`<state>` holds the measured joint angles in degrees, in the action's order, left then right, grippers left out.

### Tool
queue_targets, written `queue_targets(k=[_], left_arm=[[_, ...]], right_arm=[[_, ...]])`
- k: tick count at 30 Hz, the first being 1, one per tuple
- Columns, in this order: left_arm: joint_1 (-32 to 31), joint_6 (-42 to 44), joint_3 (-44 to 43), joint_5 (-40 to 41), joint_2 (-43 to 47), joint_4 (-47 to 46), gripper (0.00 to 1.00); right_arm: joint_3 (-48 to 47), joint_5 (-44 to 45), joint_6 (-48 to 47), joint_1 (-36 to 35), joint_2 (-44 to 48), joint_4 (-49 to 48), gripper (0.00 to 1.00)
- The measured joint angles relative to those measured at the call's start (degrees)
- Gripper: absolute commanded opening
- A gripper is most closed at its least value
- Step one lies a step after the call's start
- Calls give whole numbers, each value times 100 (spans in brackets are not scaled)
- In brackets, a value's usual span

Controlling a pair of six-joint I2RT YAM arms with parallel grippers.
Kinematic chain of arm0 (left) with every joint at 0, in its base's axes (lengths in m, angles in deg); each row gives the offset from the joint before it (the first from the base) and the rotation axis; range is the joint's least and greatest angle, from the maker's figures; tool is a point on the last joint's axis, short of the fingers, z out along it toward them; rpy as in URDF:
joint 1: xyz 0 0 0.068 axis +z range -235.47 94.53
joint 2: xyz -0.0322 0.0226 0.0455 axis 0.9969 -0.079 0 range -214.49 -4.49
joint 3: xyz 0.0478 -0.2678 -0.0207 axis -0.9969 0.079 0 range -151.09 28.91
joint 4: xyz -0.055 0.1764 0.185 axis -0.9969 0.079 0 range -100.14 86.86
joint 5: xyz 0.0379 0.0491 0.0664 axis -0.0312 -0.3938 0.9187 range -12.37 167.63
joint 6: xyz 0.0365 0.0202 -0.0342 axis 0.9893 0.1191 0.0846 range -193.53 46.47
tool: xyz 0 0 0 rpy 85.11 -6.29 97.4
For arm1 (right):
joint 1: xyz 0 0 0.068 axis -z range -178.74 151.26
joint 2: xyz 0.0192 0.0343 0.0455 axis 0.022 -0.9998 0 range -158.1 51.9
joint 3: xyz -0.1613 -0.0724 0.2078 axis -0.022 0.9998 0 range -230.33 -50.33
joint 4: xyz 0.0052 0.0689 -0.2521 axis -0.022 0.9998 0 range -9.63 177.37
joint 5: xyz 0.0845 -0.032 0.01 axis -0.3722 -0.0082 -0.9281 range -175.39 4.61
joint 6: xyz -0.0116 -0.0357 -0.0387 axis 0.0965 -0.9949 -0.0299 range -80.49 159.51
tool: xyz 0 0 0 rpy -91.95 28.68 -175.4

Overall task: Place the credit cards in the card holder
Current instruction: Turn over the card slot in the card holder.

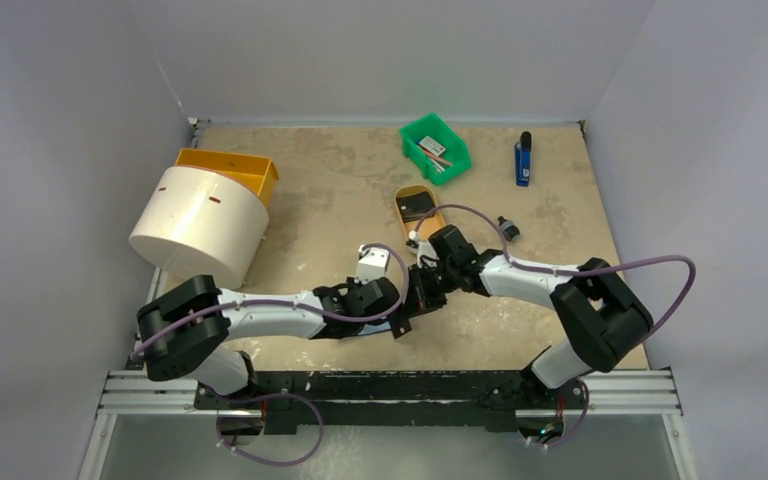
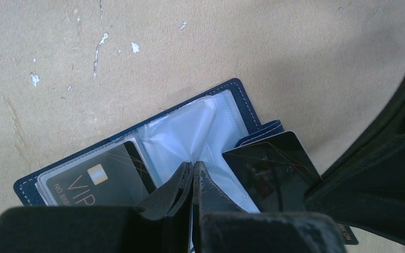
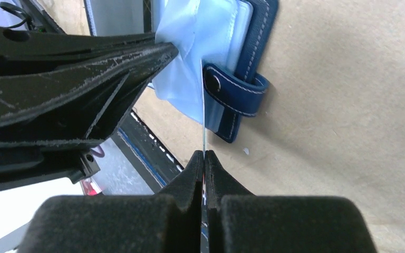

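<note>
The navy card holder (image 2: 238, 90) lies open on the table, its pale blue plastic sleeves showing. A black VIP card (image 2: 95, 179) sits in its left sleeve. My left gripper (image 2: 193, 164) is shut on a plastic sleeve in the middle of the holder and lifts it. My right gripper (image 3: 204, 154) is shut on a black credit card (image 2: 271, 168), seen edge-on in the right wrist view (image 3: 202, 105). The card's far edge reaches the sleeves beside the snap tab (image 3: 234, 92). In the top view both grippers (image 1: 410, 300) meet over the holder and hide it.
A tan oval tray (image 1: 432, 215) holding a dark item stands behind the grippers. A green bin (image 1: 435, 147) and a blue object (image 1: 523, 160) are at the back. A white cylinder (image 1: 200, 225) and an orange bin (image 1: 230, 170) stand at the left. A small black part (image 1: 507, 227) lies on the right.
</note>
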<state>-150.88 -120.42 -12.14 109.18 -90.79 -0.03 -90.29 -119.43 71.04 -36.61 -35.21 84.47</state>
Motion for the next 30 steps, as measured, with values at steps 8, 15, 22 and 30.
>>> queue_targets(k=[8,15,22,30], left_arm=[[0,-2,20,46,501,205,5],[0,-26,20,125,717,402,19],[0,-125,24,243,1108,584,38],[0,-295,114,555,1580,859,37]], right_arm=[[-197,-177,2,-175,-234,-125,0],[-214,-304,63,-199,-247,-216,0],[-229,-323,175,-225,-254,-485,0],[-358,-330,313,-332,-343,-636,0]])
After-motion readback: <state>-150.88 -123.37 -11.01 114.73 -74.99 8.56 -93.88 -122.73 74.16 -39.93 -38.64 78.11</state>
